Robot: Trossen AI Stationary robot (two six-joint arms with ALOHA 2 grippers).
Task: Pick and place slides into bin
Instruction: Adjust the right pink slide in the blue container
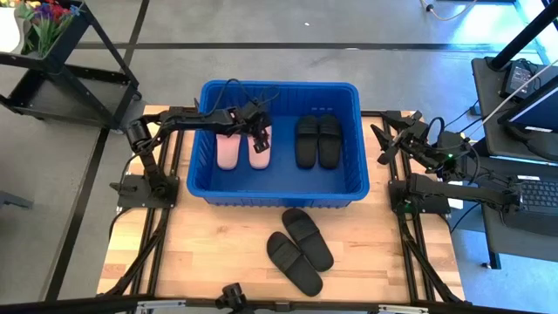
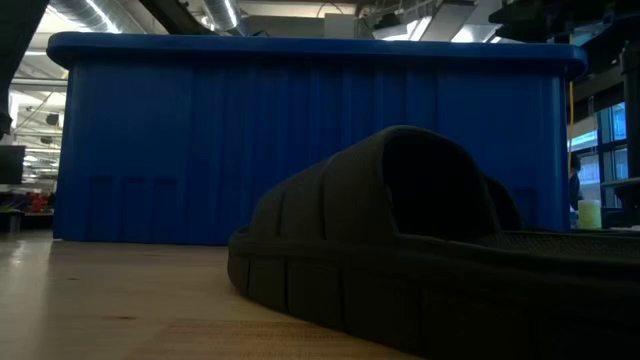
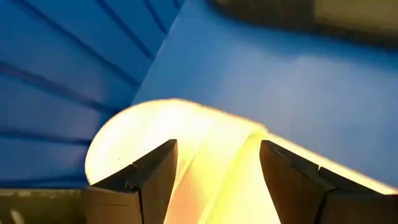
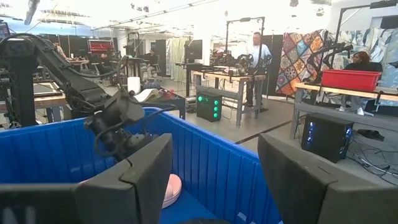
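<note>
The blue bin (image 1: 279, 187) stands at the table's far middle. Two pale slides (image 1: 228, 150) (image 1: 260, 153) lie side by side on its floor at the left, and two black slides (image 1: 317, 139) lie side by side at the right. Two more black slides (image 1: 307, 237) (image 1: 294, 262) lie on the table in front of the bin; one fills the low view (image 2: 420, 250). My left gripper (image 1: 261, 133) is open inside the bin, over the far end of the right pale slide (image 3: 205, 155). My right gripper (image 1: 382, 145) is open and empty beside the bin's right wall. My left gripper (image 3: 217, 144) points down at the right pale slide, with its two open fingers (image 3: 155, 174) standing over the slide's far part. I cannot tell whether they touch it. The slide lies flat on the bin's floor.
The bin's ribbed walls (image 3: 74, 74) stand close around my left gripper. In the low view the bin (image 2: 300, 140) rises behind the near black slide. Benches, equipment and people (image 4: 256, 50) show in the room beyond the table.
</note>
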